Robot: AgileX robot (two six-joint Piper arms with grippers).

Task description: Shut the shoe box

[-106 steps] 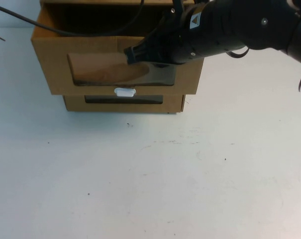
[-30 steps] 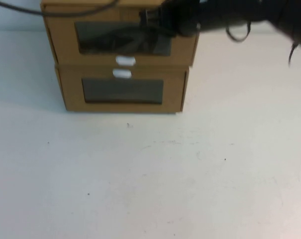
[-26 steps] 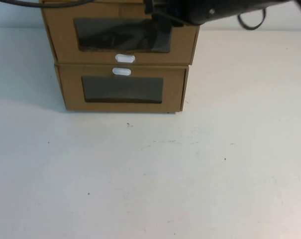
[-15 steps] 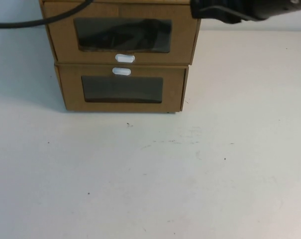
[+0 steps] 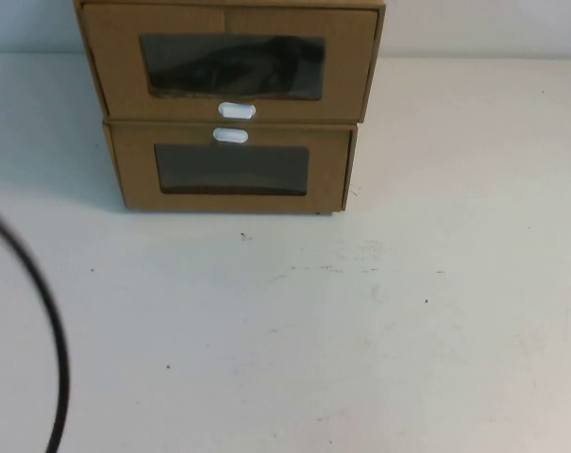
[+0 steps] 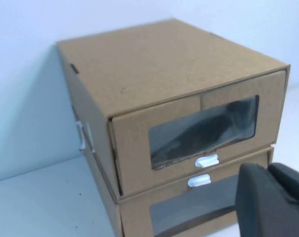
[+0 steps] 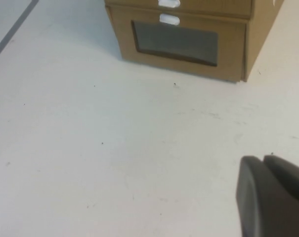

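Observation:
The shoe box [image 5: 230, 66] is the upper of two stacked brown boxes at the table's back. Its drawer front sits flush, with the white tab [image 5: 237, 110] below the window. It also shows in the left wrist view [image 6: 159, 79], and its lower edge shows in the right wrist view [image 7: 198, 6]. My left gripper [image 6: 268, 169] is shut and empty, held off the boxes' front corner. My right gripper [image 7: 263, 159] is shut and empty over bare table in front of the boxes. Neither gripper shows in the high view.
The similar lower box [image 5: 232, 170] has its white tab above its window and carries the shoe box. A black cable [image 5: 51, 340] curves across the table's near left. The white table [image 5: 361, 330] stretches in front of the boxes.
The shoe box drawer went from pulled out to flush. My right arm drew back from it and left the high view. A black cable came into the near left.

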